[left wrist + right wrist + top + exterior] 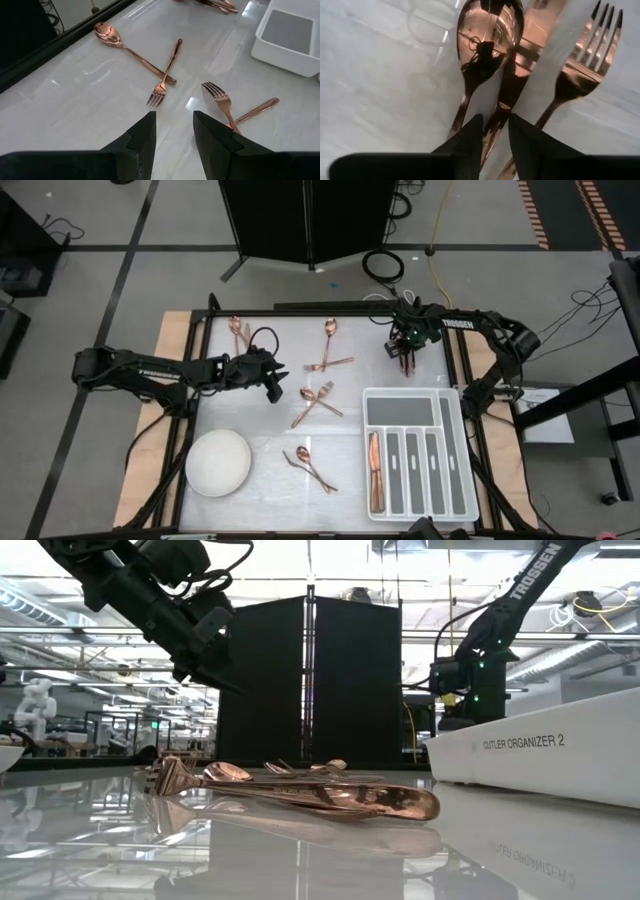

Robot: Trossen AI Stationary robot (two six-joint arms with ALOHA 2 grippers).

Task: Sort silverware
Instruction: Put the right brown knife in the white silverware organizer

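Note:
Copper silverware lies scattered on the white table [260, 430]. My left gripper [272, 385] hovers open, raised above the table [215, 665], just left of a crossed fork and spoon [318, 402]; its wrist view shows a fork [220, 97] ahead and another fork across a spoon [165, 75]. My right gripper [405, 352] is low at the far right, over a spoon [485, 45], knife [520, 60] and fork [585, 60] lying side by side, closing on the knife. The grey divided tray [415, 450] holds copper pieces [375, 470] in its leftmost slot. My right gripper is closing on the knife's handle [496, 120] between its two fingers, coming from above and pointing down, the fingers across the handle. The knife still lies flat on the table between the spoon and the fork.
A white round bowl [218, 463] sits at the near left. More silverware lies at the far left [237, 330], far middle [328, 345] and near middle [310, 467]. The table's black frame [200, 360] borders the work area.

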